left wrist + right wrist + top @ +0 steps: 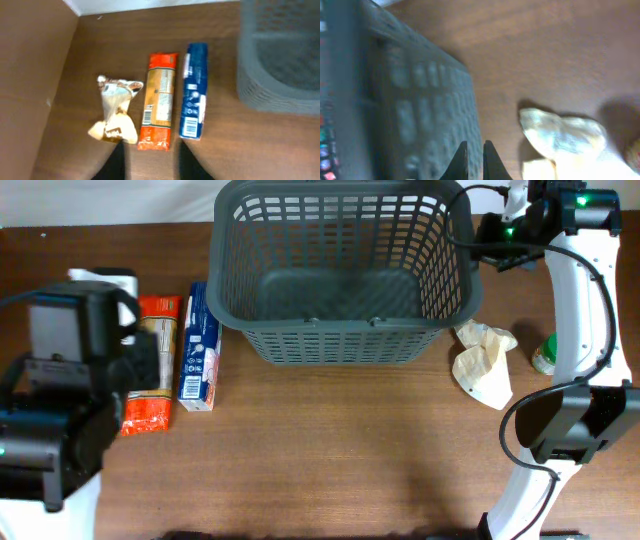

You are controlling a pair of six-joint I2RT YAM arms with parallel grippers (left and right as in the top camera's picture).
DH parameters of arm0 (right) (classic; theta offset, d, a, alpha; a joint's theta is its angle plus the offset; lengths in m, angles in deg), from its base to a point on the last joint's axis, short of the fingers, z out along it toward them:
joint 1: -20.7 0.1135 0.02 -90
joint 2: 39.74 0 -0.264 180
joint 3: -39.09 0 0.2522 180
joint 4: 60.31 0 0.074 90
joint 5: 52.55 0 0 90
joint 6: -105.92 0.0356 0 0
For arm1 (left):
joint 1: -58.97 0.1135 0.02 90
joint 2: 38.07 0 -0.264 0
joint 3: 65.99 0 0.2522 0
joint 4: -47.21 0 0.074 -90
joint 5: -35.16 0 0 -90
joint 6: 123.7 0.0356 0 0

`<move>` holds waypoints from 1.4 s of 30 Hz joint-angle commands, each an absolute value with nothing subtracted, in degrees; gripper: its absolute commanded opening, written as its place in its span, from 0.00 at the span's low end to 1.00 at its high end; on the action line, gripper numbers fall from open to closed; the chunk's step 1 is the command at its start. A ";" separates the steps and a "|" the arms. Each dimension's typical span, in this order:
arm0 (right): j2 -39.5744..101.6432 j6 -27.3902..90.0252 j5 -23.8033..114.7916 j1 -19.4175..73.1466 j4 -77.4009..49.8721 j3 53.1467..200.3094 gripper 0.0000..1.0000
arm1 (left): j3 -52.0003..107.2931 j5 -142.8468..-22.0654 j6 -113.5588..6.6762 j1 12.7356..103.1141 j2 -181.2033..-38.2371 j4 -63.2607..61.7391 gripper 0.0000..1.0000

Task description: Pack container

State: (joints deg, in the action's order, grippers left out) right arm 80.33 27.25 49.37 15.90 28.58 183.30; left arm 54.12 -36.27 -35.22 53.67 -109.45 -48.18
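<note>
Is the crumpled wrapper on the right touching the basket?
Apart. The right wrist view shows a strip of bare table between the basket and the crumpled wrapper.

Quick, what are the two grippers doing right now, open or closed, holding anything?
Left gripper: open, holding nothing.
Right gripper: closed, holding nothing.

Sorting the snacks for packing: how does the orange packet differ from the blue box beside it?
The orange packet looks like a soft, flat pouch with red ends; the blue box is a stiff, square-edged carton. The box lies nearer the basket, the packet further out. Both are long and narrow, lying flat side by side outside the basket.
</note>
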 commanded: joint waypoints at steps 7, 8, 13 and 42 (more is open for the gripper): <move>67.22 35.08 40.37 2.42 36.06 184.44 0.04 | 54.31 -41.96 -37.10 67.20 -121.51 -44.40 0.43; 66.13 36.13 40.37 0.78 36.65 184.44 0.04 | 54.31 -42.59 -37.08 67.62 -123.37 -44.57 0.42; 60.62 37.44 40.39 -8.90 39.01 184.44 0.31 | 54.31 -53.47 -26.22 68.25 -132.99 -42.98 0.46; 60.49 37.42 40.15 -14.94 40.69 184.42 0.99 | 53.44 -62.22 -9.54 64.43 -162.58 -39.50 0.99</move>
State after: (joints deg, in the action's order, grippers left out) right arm 59.96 36.98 40.87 -14.81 40.50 183.94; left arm 54.18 -61.41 -10.70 65.91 -161.20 -39.85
